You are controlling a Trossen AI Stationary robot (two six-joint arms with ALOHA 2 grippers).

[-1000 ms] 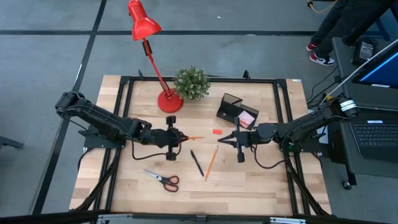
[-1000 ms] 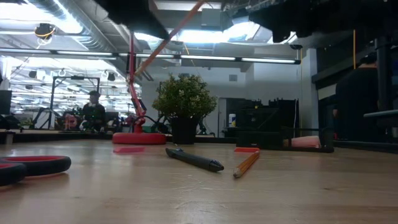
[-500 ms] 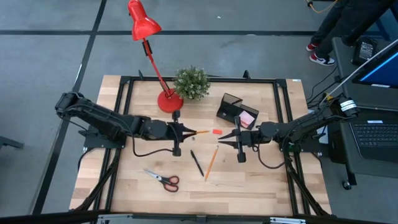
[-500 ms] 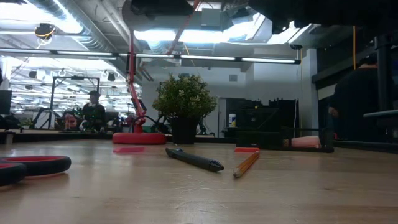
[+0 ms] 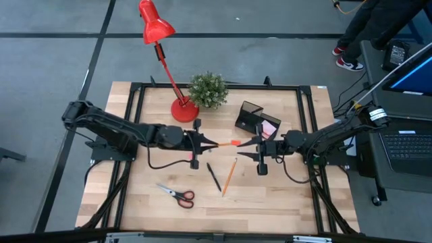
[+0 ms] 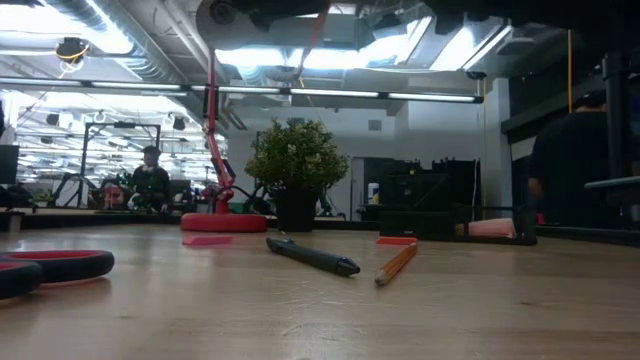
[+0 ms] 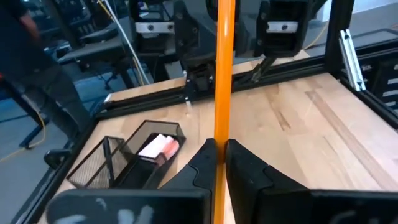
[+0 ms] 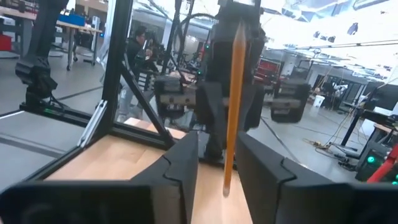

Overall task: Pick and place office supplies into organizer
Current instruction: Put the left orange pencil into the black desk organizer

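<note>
An orange pencil point(image 5: 226, 143) hangs above the table's middle with my left gripper point(image 5: 206, 143) shut on it. Its free end points at my right gripper point(image 5: 244, 148), which is open. In the right wrist view the pencil point(image 8: 234, 93) is seen between the two spread fingers with a gap on each side. A second pencil point(image 5: 229, 177), a black pen point(image 5: 213, 176) and red-handled scissors point(image 5: 177, 194) lie flat on the table. The black organizer point(image 5: 251, 120) stands far right of the middle and holds a pink pad point(image 5: 268, 128). My left gripper pinches the pencil between its two fingers near its middle. The fingers come level from the table's left and lie across the pencil. The pencil sticks out ahead of them toward my right gripper, lifted clear of the table.
A red desk lamp's base point(image 5: 183, 111) and a green potted plant point(image 5: 207, 90) stand at the far edge. A small red eraser point(image 6: 397, 240) lies in front of the organizer. A black frame point(image 5: 307, 128) runs around the tabletop. A person point(image 5: 364, 30) stands beyond the far right corner.
My left gripper has carried the pencil toward the table's right, up to my right gripper, and has tipped it more upright. My right gripper has opened and risen a little. The pencil's free end now lies just short of its fingers.
</note>
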